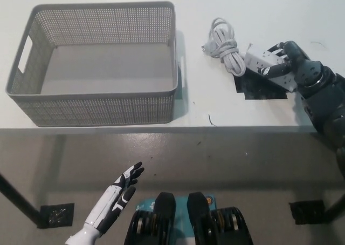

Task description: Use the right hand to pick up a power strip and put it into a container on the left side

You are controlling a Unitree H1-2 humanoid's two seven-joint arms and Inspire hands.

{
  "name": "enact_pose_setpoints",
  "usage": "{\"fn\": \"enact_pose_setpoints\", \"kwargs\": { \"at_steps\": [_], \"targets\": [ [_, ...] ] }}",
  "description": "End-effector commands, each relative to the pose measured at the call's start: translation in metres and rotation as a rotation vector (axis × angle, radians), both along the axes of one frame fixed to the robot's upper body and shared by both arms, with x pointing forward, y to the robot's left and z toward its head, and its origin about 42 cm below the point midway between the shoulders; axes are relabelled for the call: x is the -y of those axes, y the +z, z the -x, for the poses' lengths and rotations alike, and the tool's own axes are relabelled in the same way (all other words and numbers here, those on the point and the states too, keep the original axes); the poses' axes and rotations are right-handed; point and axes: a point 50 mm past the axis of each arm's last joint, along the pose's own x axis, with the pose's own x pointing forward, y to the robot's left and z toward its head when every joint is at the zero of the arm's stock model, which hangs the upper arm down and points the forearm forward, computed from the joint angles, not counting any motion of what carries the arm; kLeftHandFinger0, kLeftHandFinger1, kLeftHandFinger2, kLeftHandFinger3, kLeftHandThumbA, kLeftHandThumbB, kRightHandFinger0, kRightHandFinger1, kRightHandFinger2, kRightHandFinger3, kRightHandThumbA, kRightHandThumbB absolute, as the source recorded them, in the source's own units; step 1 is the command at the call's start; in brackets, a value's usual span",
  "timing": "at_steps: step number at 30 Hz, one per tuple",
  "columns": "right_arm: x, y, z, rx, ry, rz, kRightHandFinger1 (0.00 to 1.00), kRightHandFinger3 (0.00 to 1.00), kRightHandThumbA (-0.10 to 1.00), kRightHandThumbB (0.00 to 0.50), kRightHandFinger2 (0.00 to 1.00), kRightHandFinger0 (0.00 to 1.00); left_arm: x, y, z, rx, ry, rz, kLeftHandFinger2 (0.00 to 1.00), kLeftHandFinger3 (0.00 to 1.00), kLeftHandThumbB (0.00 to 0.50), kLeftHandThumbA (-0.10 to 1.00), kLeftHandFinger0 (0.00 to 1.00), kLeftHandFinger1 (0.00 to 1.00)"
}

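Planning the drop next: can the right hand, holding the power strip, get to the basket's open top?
Probably yes. The right hand is shut on the power strip, the basket is open and bare inside, and nothing stands between them; the cord trails alongside.

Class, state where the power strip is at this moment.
In the head view, the power strip sits at the table's right side, gripped by the black right hand, its coiled cord trailing towards the grey basket.
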Motion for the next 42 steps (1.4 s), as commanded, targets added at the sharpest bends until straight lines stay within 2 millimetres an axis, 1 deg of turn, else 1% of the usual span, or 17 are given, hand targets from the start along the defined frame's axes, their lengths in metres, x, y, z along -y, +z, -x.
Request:
{"fn": "enact_pose_setpoints", "kwargs": {
  "at_steps": [1, 3, 5, 7, 9, 12, 14, 21, 22, 23, 26, 28, 31, 32, 33, 35, 42],
  "targets": [
    [-0.035, 0.117, -0.026, 0.263, 0.125, 0.004, 0.53, 0.59, 0.0, 0.142, 0.8, 0.12, -0.005, 0.015, -0.011, 0.06, -0.018, -0.015, 1.0, 1.0, 0.195, 1.0, 1.0, 1.0],
    [-0.045, 0.136, -0.028, 0.299, 0.144, 0.006, 0.48, 0.63, -0.01, 0.158, 0.77, 0.08, -0.006, 0.015, -0.012, 0.059, -0.019, -0.016, 1.0, 1.0, 0.199, 1.0, 1.0, 1.0],
    [-0.053, 0.152, -0.029, 0.321, 0.163, 0.015, 0.79, 0.6, 0.0, 0.162, 0.8, 0.52, -0.006, 0.015, -0.013, 0.062, -0.02, -0.019, 1.0, 1.0, 0.197, 1.0, 1.0, 1.0],
    [-0.057, 0.161, -0.029, 0.326, 0.166, 0.024, 0.65, 0.56, 0.02, 0.153, 0.54, 0.47, -0.006, 0.015, -0.014, 0.061, -0.02, -0.018, 1.0, 1.0, 0.198, 1.0, 1.0, 1.0],
    [-0.062, 0.173, -0.029, 0.347, 0.187, 0.027, 0.23, 0.54, 0.04, 0.167, 0.26, 0.12, -0.007, 0.015, -0.014, 0.06, -0.024, -0.017, 1.0, 1.0, 0.185, 0.99, 1.0, 1.0],
    [-0.064, 0.181, -0.029, 0.36, 0.197, 0.016, 0.32, 0.57, 0.05, 0.171, 0.48, 0.1, -0.007, 0.016, -0.013, 0.058, -0.025, -0.018, 1.0, 1.0, 0.185, 0.98, 1.0, 1.0],
    [-0.066, 0.19, -0.029, 0.383, 0.203, 0.038, 0.27, 0.58, 0.04, 0.162, 0.49, 0.04, -0.008, 0.017, -0.014, 0.058, -0.029, -0.024, 1.0, 1.0, 0.185, 0.99, 1.0, 1.0],
    [-0.071, 0.213, -0.028, 0.411, 0.201, 0.02, 0.45, 0.6, 0.04, 0.171, 0.75, 0.05, -0.008, 0.018, -0.015, 0.055, -0.033, -0.028, 1.0, 1.0, 0.187, 0.99, 1.0, 1.0],
    [-0.074, 0.218, -0.028, 0.423, 0.204, 0.023, 0.56, 0.66, 0.08, 0.177, 0.73, 0.26, -0.01, 0.018, -0.015, 0.054, -0.034, -0.032, 1.0, 1.0, 0.188, 0.99, 1.0, 1.0],
    [-0.079, 0.227, -0.026, 0.469, 0.249, 0.043, 0.68, 0.45, 0.08, 0.167, 0.65, 0.48, -0.01, 0.017, -0.015, 0.058, -0.035, -0.039, 1.0, 1.0, 0.188, 0.99, 1.0, 1.0],
    [-0.095, 0.24, -0.023, 0.481, 0.292, 0.0, 0.28, 0.38, 0.13, 0.174, 0.48, 0.06, -0.011, 0.015, -0.014, 0.052, -0.035, -0.038, 1.0, 1.0, 0.184, 1.0, 1.0, 1.0],
    [-0.103, 0.244, -0.022, 0.488, 0.313, 0.003, 0.28, 0.4, 0.18, 0.185, 0.53, 0.0, -0.01, 0.016, -0.014, 0.05, -0.039, -0.042, 1.0, 1.0, 0.183, 1.0, 1.0, 1.0],
    [-0.13, 0.249, -0.016, 0.493, 0.402, -0.041, 0.5, 0.52, 0.05, 0.158, 0.78, 0.09, -0.008, 0.014, -0.014, 0.037, -0.046, -0.036, 1.0, 1.0, 0.194, 0.99, 1.0, 1.0],
    [-0.149, 0.249, -0.012, 0.498, 0.462, -0.039, 0.56, 0.42, 0.03, 0.16, 0.6, 0.31, -0.007, 0.014, -0.014, 0.036, -0.05, -0.036, 1.0, 1.0, 0.196, 0.99, 1.0, 1.0],
    [-0.159, 0.249, -0.01, 0.492, 0.481, -0.04, 0.4, 0.38, 0.04, 0.166, 0.43, 0.2, -0.007, 0.013, -0.014, 0.036, -0.053, -0.036, 1.0, 1.0, 0.197, 0.99, 1.0, 1.0],
    [-0.181, 0.246, -0.005, 0.501, 0.522, -0.009, 0.19, 0.33, 0.06, 0.182, 0.35, 0.0, -0.005, 0.012, -0.015, 0.034, -0.06, -0.036, 1.0, 1.0, 0.198, 0.99, 1.0, 1.0],
    [-0.239, 0.224, 0.013, 0.492, 0.654, 0.026, 0.2, 0.39, -0.04, 0.185, 0.44, 0.0, -0.002, 0.013, -0.016, 0.039, -0.078, -0.052, 1.0, 1.0, 0.189, 1.0, 1.0, 1.0]
  ]
}}
